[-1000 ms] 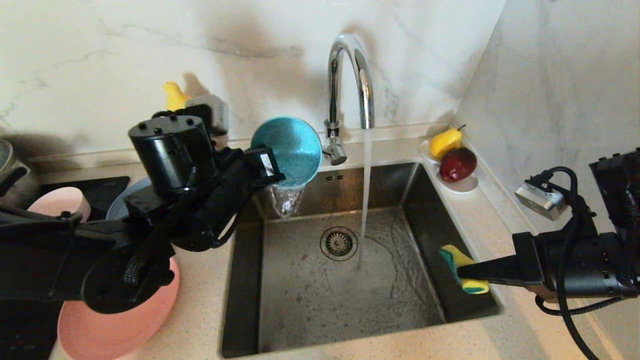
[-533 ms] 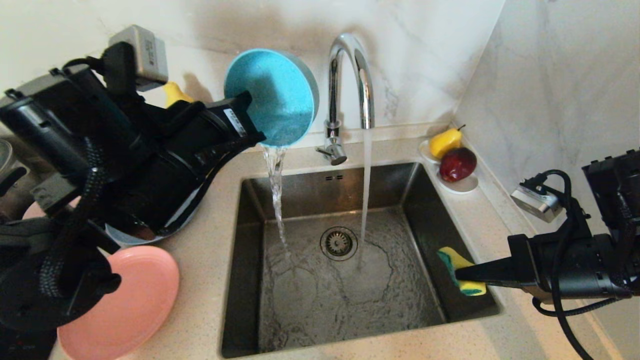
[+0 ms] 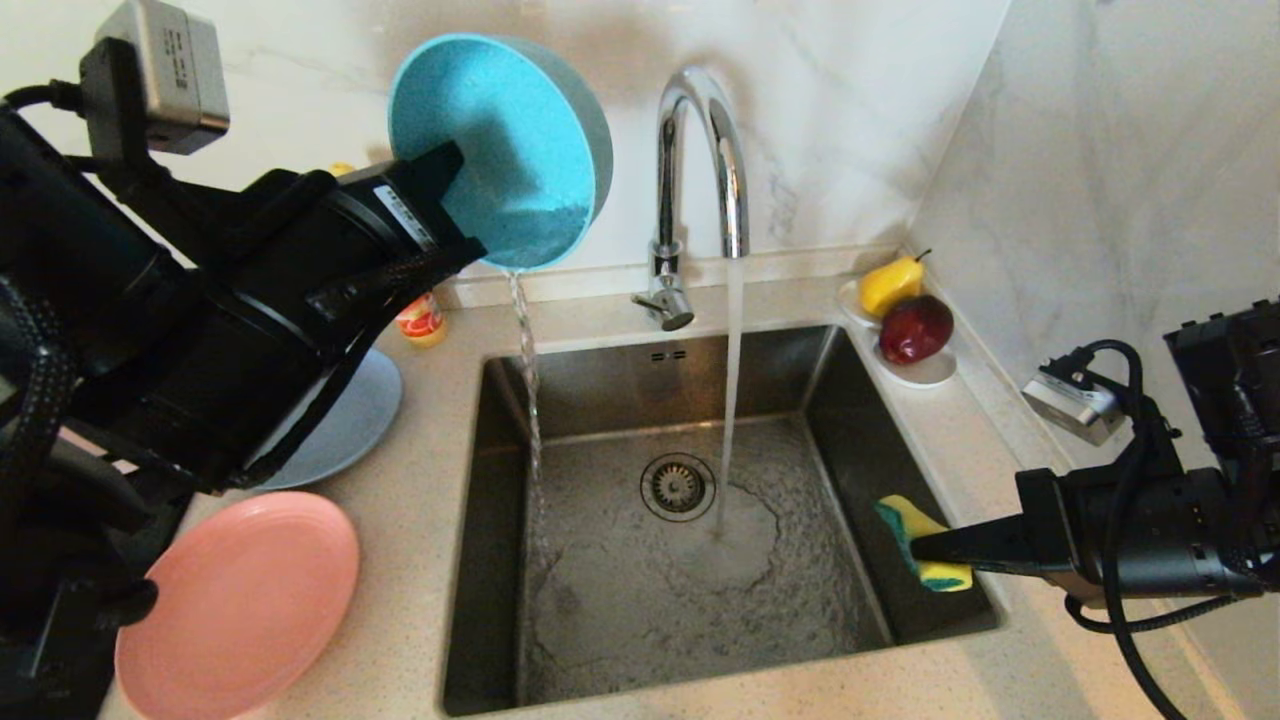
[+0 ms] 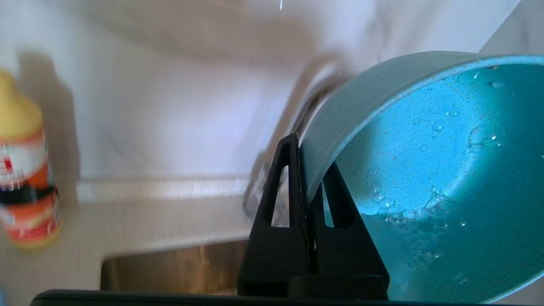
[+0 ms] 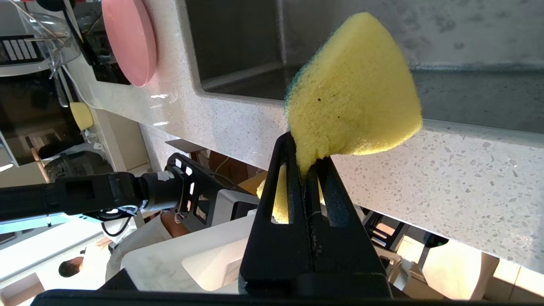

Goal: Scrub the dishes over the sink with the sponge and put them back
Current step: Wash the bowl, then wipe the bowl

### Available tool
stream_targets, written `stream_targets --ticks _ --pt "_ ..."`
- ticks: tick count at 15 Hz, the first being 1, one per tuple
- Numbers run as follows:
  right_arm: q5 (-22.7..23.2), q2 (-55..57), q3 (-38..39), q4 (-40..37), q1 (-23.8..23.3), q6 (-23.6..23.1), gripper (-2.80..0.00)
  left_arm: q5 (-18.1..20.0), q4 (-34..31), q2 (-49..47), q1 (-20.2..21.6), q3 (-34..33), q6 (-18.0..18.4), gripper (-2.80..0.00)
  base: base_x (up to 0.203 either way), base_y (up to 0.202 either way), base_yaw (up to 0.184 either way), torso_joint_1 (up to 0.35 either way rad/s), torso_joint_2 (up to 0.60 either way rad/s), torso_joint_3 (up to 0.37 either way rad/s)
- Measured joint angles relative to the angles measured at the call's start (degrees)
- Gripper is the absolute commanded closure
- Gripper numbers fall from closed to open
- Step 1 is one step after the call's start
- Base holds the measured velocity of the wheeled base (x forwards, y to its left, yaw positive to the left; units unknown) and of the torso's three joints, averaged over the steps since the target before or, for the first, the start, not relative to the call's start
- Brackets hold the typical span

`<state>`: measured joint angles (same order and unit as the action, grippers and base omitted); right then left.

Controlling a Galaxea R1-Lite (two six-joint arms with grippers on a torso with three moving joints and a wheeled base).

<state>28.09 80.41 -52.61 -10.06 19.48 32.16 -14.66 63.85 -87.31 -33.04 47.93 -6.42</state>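
Note:
My left gripper (image 3: 452,170) is shut on the rim of the teal bowl (image 3: 500,140), one finger inside and one outside. It holds the bowl high, left of the faucet, tipped so a thin stream of water runs into the sink (image 3: 620,620). The left wrist view shows the wet bowl (image 4: 425,170) pinched in the left gripper (image 4: 310,151). My right gripper (image 3: 918,545) is shut on the yellow-and-green sponge (image 3: 930,572) at the sink's right edge; it also shows in the right wrist view (image 5: 306,148), squeezing the sponge (image 5: 352,93). A blue-grey plate (image 3: 350,420) and a salmon-pink plate (image 3: 240,610) lie on the left counter. The pale pink bowl is hidden.
The faucet (image 3: 700,150) runs water into the sink beside the drain strainer (image 3: 677,487). A small white dish (image 3: 925,372) with a pear and an apple sits at the back right corner. An orange-labelled bottle (image 3: 422,320) stands by the wall behind the plates.
My left arm has lifted the teal bowl up and to the left, from just over the sink's back edge to beside the faucet's top; the poured stream has thinned. The right arm stays still.

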Motion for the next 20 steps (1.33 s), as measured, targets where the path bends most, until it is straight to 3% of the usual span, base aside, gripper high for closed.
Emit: stream_targets --ticks 4,9,11,15,20 --pt "0.8 -0.7 -0.9 0.0 0.2 0.0 0.0 0.0 -4.1 -4.0 0.3 -3.6 -0.5 0.0 0.0 0.0 0.0 0.0 0.0 0.0" --pt "3.6 -2.3 -6.1 -1.4 4.4 1.2 0.0 0.0 -24.9 -6.2 -0.2 -6.2 -1.5 0.0 0.0 0.0 0.0 0.0 0.0 0.0" --pt "3.6 -2.4 -9.2 -3.6 8.7 1.7 0.0 -0.9 -27.0 -5.6 -2.0 -6.5 -1.0 0.0 0.0 0.0 0.0 0.0 0.0 0.0" --pt "3.1 0.0 -15.3 -6.6 17.3 2.0 0.0 -11.5 -26.6 -6.5 -8.4 -5.6 -0.9 0.0 0.0 0.0 0.0 0.0 0.0 0.0" --pt "3.0 7.4 -19.3 -6.2 19.8 2.0 0.0 -22.5 -24.2 -10.8 -12.5 -1.6 -1.0 0.0 0.0 0.0 0.0 0.0 0.0 0.0"
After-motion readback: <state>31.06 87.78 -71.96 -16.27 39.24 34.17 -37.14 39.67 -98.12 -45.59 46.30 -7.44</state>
